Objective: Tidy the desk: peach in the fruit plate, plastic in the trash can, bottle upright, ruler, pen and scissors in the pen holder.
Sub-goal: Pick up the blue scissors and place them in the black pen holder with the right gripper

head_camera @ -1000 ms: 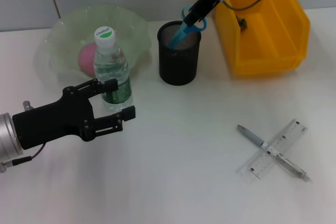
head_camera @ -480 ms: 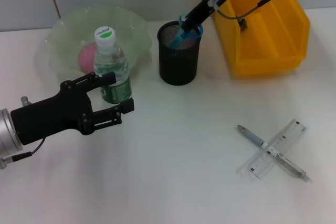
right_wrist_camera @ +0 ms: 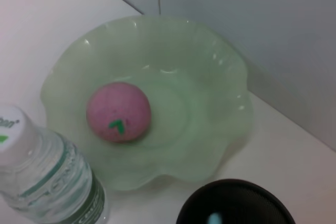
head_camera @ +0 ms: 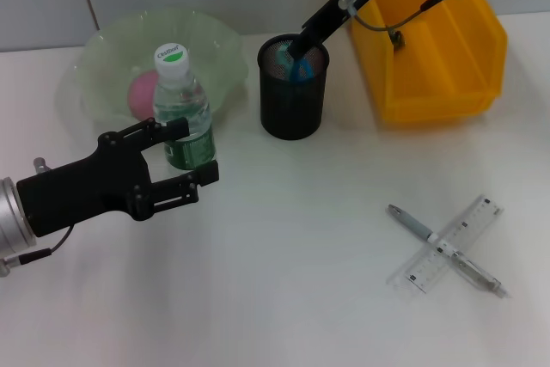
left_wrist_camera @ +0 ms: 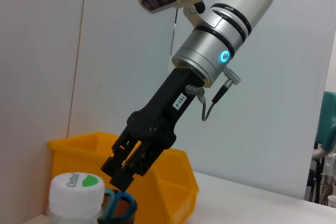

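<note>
My left gripper (head_camera: 178,163) is matte black, blocky, with two angular fingers, mounted on a silver wrist cylinder with a thin cable beside it. My right gripper (left_wrist_camera: 122,178) is black too, bearing a small white label, behind it a silver wrist with black bands, a glowing cyan ring light and a looping grey cable.

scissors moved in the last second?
Yes. The scissors dropped: their handles stood above the pen holder rim, now they sit inside it, right gripper at the mouth.
</note>
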Motion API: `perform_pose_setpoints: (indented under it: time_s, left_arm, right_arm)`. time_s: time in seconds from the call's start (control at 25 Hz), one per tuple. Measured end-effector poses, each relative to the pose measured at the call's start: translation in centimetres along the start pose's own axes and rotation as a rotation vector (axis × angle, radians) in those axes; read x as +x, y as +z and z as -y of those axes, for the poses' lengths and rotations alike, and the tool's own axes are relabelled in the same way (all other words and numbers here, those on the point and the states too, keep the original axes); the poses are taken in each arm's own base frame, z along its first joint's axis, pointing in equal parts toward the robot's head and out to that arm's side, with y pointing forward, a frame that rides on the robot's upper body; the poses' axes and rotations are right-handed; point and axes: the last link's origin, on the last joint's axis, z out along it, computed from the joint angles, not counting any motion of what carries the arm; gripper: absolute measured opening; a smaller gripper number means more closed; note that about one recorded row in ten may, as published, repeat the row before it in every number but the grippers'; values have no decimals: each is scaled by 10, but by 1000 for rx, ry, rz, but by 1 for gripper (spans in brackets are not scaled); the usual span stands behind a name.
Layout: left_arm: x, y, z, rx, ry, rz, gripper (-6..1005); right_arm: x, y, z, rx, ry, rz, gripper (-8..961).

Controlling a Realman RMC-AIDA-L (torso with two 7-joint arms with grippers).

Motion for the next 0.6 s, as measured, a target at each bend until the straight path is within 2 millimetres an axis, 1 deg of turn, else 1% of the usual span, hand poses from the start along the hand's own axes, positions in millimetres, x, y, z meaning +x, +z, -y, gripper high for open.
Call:
perform_pose_setpoints:
  time_s: [0.2,0.44,0.6]
  left_arm:
    - [0,0,0,-1,0,0,814]
    - [0,0,0,-2,-1,-1,814]
    - [0,0,-1,-6,-1,-3,814]
  right_arm:
    - [-2,-1,-2,4,-7,19,492]
    - [-1,-5,-2,-3,7,30,620]
    - [4,-17,-4,-24,13,71,674]
